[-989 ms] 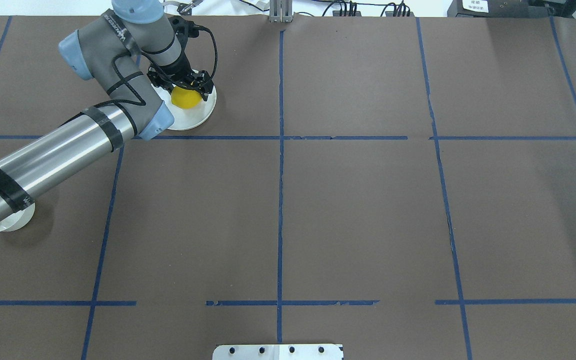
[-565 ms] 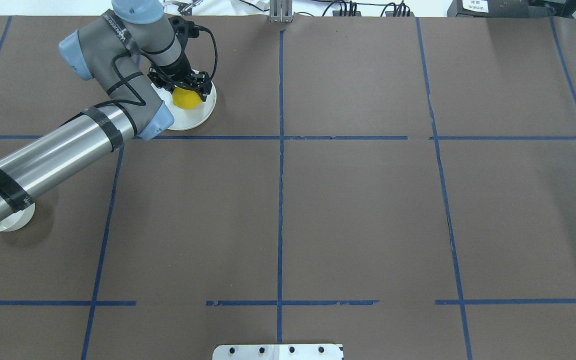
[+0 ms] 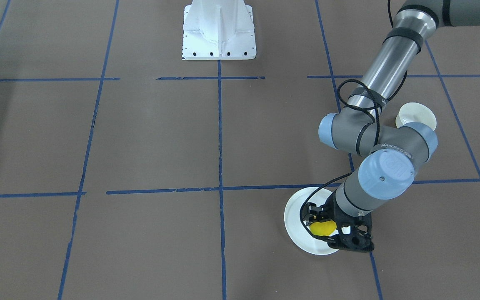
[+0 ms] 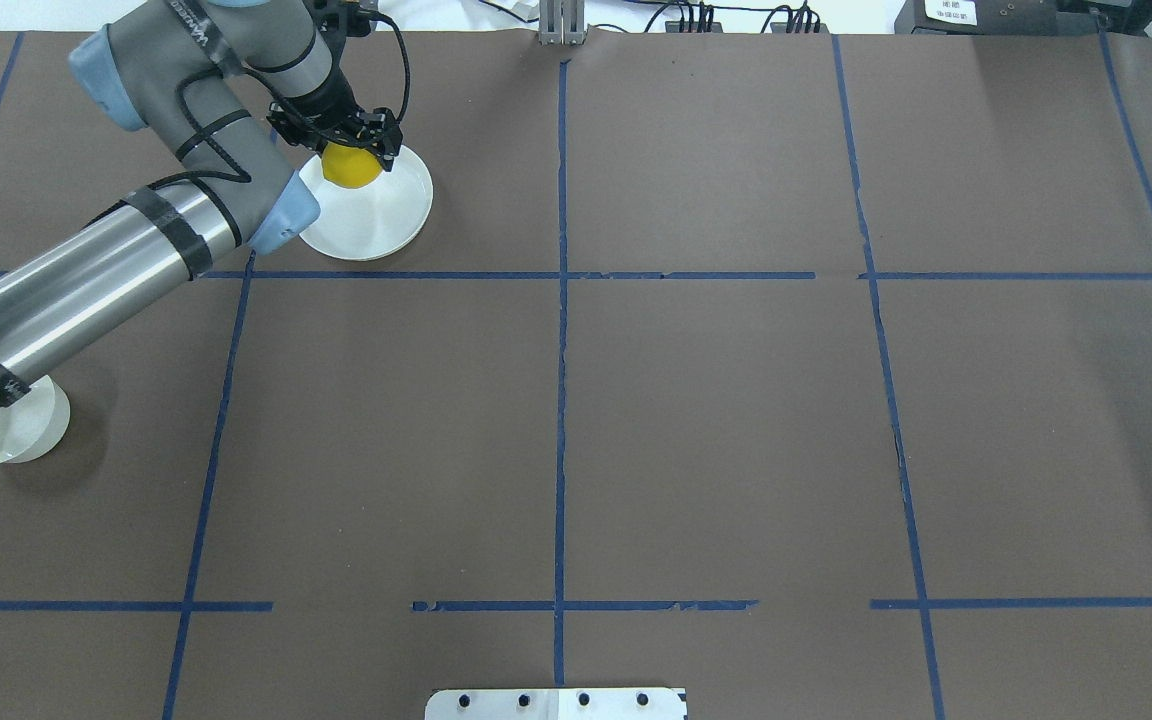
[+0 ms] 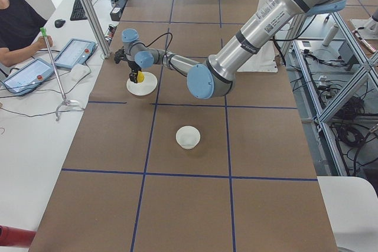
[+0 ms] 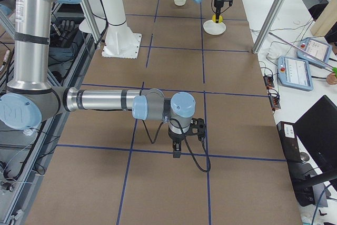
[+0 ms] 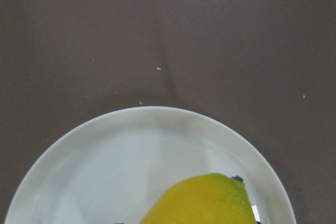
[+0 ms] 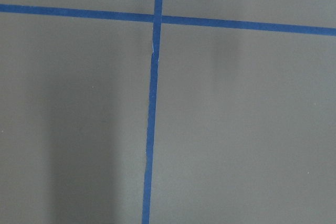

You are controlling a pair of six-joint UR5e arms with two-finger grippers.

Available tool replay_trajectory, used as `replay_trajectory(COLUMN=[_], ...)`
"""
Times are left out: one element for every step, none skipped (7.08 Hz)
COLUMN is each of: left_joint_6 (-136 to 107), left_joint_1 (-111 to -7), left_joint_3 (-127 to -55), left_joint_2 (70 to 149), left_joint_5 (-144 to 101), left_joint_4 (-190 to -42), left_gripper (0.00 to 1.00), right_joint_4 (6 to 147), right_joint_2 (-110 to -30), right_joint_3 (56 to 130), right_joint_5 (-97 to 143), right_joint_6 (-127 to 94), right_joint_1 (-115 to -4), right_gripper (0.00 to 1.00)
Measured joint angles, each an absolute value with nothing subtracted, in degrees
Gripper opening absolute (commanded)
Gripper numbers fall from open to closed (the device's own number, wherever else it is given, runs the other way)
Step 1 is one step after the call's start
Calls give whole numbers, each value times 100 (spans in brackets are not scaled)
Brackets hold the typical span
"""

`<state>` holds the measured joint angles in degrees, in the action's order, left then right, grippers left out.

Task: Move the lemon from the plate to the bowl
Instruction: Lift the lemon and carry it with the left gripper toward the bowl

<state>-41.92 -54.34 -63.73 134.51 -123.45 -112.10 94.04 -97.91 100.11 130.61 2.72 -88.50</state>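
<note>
My left gripper (image 4: 350, 158) is shut on the yellow lemon (image 4: 352, 168) and holds it a little above the far left part of the white plate (image 4: 381, 215). The front view shows the lemon (image 3: 322, 228) between the black fingers over the plate (image 3: 297, 221). The left wrist view shows the lemon (image 7: 202, 200) with the plate (image 7: 121, 156) below it. The small off-white bowl (image 4: 11, 430) stands empty at the near left, partly under the left arm; it also shows in the front view (image 3: 417, 113). My right gripper (image 6: 177, 154) hangs high over the table; I cannot tell whether it is open or closed.
The brown table cover has blue tape lines (image 4: 561, 300). The robot's white base (image 3: 219, 31) stands at the table's middle edge. Operators' tablets (image 5: 56, 57) lie on a side table beyond the plate.
My left gripper has risen with the lemon, lifting it off the plate and shifting it toward the far left. The plate and bowl have stayed put.
</note>
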Motion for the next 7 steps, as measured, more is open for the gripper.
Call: replay_trajectory(left_joint_6=[-4192, -4192, -4192, -4200, -4220, -4233, -4242], left_joint_1=[-5487, -5537, -5569, -5589, -5601, -5604, -5606], left_joint_3=[-7277, -8062, -8701, -9265, -9838, -10363, -10708], left_joint_2=[12848, 12257, 11690, 11108, 10458, 9765, 9112], left_joint_5=[-12343, -12335, -12319, -12299, -12281, -12216, -12083], left_joint_4=[-10908, -10701, -10596, -10568, -10569, -10611, -10810], left_gripper=[0, 0, 0, 0, 0, 0, 0], right_joint_4=[9404, 9404, 9404, 9404, 9404, 9404, 9404], right_joint_2=[-9791, -9791, -9791, -9791, -9791, -9791, -9791], right_joint_3=[10011, 10011, 10011, 10011, 10011, 10011, 10011], right_joint_5=[13061, 13061, 13060, 13061, 13061, 13060, 13061], right_joint_6=[272, 272, 273, 272, 272, 273, 272], right_joint_1=[-8850, -8851, -8851, -8851, -8851, -8851, -8851], right_gripper=[100, 100, 100, 100, 100, 100, 100])
